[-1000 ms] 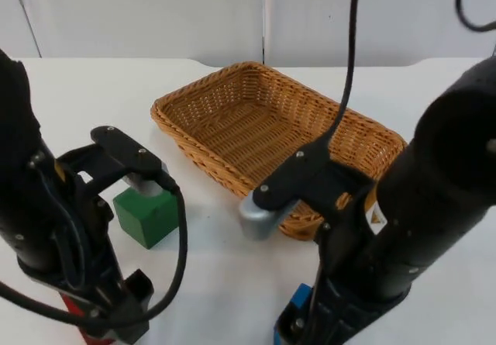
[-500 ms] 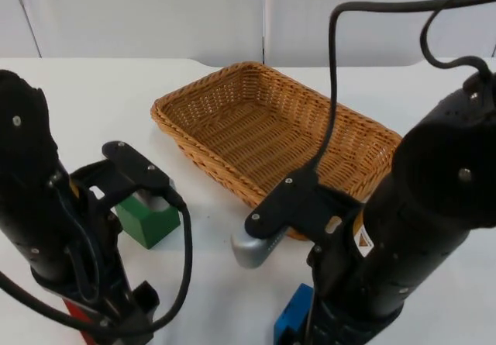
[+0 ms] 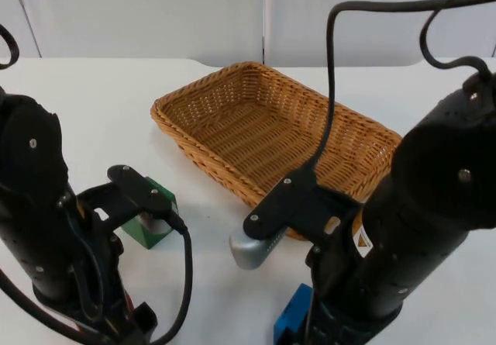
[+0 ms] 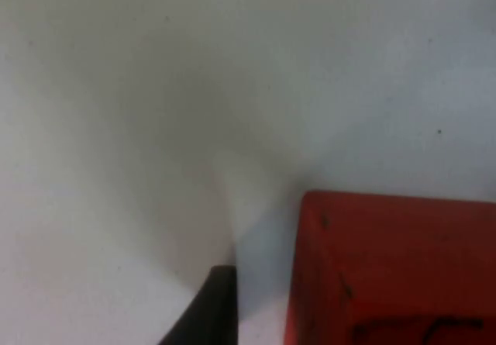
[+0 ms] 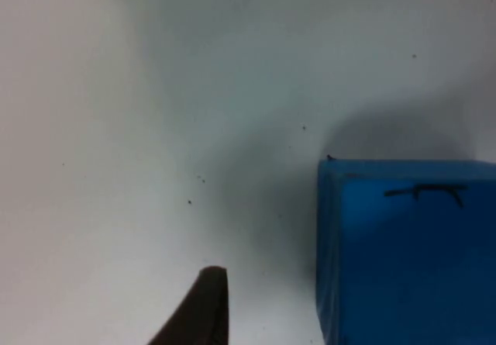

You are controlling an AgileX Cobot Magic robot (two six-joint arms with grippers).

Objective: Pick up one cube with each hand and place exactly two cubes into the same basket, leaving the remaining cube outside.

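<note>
Grippers low over two cubes, basket empty.
Left gripper beside red cube, right gripper beside blue cube; grip unclear. Green cube near basket. Off-centre closing may nudge cubes away.

The basket is rough woven wicker; the red cube and blue cube look smooth and matt.
</note>
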